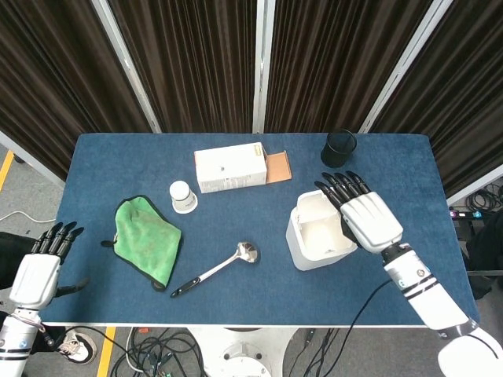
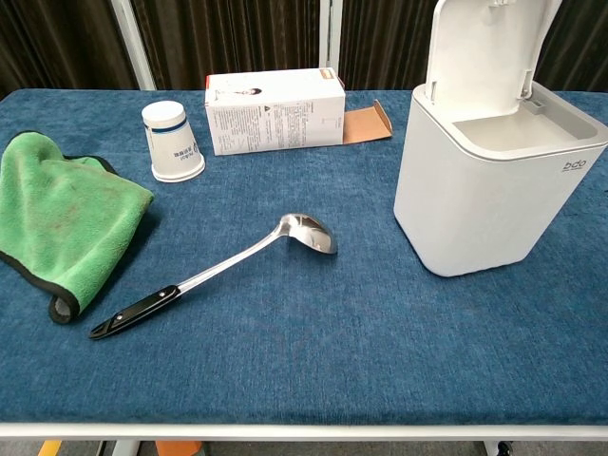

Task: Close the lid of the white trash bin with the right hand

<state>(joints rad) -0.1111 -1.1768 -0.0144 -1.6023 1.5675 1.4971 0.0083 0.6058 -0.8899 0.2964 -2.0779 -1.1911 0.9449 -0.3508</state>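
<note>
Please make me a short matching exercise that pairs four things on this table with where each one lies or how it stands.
Things:
1. white trash bin
2. ladle
3. green cloth
4. paper cup

States or places:
a. upside down, beside the white carton
b. crumpled at the table's left end
c. lid standing upright, open
d. lying flat in the middle, black handle toward the front edge

Pairs: 1-c, 2-d, 3-b, 4-a

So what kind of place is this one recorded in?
Probably a lab or studio test station, not a home: a blue-covered table against dark curtains, cables on the floor below, and unrelated props such as a white trash bin, ladle and green cloth.
</note>
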